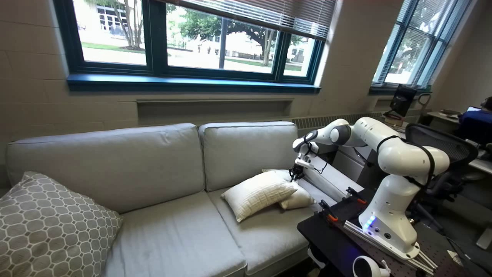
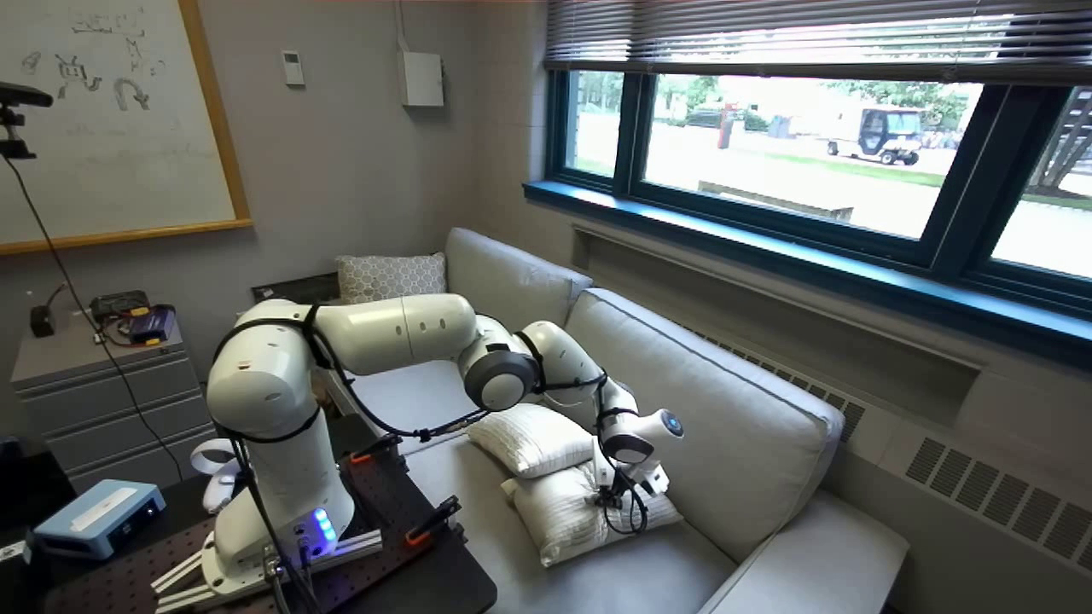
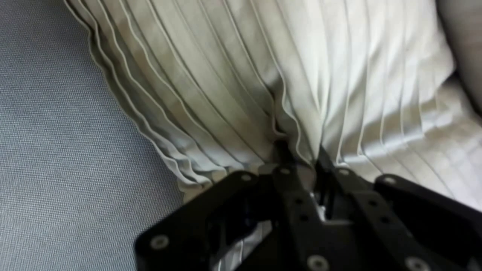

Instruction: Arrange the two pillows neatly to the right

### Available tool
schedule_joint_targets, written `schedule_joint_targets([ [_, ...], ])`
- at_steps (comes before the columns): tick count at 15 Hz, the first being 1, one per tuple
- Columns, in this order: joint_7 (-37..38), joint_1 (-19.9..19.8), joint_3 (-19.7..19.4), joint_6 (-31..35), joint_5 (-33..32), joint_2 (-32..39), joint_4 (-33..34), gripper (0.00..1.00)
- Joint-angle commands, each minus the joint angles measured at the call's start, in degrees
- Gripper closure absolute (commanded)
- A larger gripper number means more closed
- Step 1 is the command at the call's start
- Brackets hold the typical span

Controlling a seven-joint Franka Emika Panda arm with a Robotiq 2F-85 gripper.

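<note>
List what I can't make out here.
In an exterior view: part of the pinched pillow, behind the other pillow.
Wrist view: how deep the pincer grips, hidden by the pinched pillow's folds.
In an exterior view: rest of the patterned cushion, cut by left and bottom edges.
In an exterior view: whiteboard writing, too small to read.

In exterior view: rear pillow partly hidden behind front pillow; lattice cushion cropped at left. Wrist view: end effector cropped at bottom.
</note>
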Motion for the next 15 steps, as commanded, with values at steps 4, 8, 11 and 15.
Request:
schedule_joint_targets([
  [4,-0.7,-1.74,2.89,0.88,1.69,-0.33,1.26,0.97],
  [8,-2.57,-1.41,3.87,8.42,3.1,-4.42,-2.77,0.96],
  [11,-3.93,-1.04,4.3,19.77,4.16,-11.06,-11.6,0.97],
  [15,-5.41,-0.27,4.75,37.41,6.12,-19.19,-23.44,0.97],
])
